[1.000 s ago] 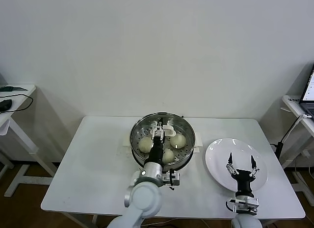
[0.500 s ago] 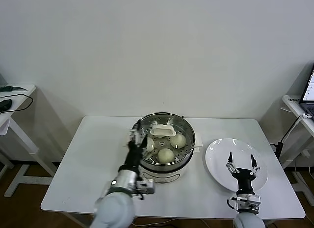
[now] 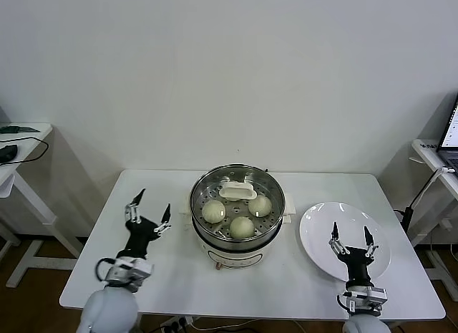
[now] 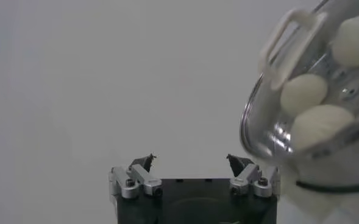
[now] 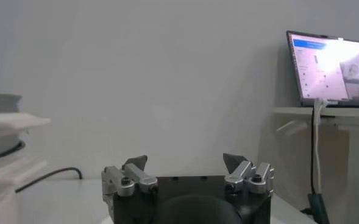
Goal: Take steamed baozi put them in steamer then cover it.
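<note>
The steamer (image 3: pixel 237 236) stands mid-table with a clear glass lid lying on it, its cream handle (image 3: pixel 237 190) on top. Through the glass I see three cream-white baozi (image 3: pixel 213 211) on the perforated insert. The left wrist view shows the same lidded steamer (image 4: pixel 270 137), the handle (image 4: pixel 283 49) and the baozi (image 4: pixel 303 92) to one side. My left gripper (image 3: pixel 148 217) (image 4: pixel 191 161) hovers open and empty above the table, left of the steamer. My right gripper (image 3: pixel 351 240) (image 5: pixel 185 161) rests open and empty over the bare white plate (image 3: pixel 322 222).
A side table with black items and a cable (image 3: pixel 14 143) stands at far left. Another at far right carries a laptop (image 3: pixel 451 132) (image 5: pixel 331 67). The steamer's power cable (image 5: pixel 45 178) trails on the white table (image 3: pixel 164 276).
My left gripper has left the lid handle and drawn back to the left of the steamer, empty. The lid stays on the steamer. The right gripper has hardly moved.
</note>
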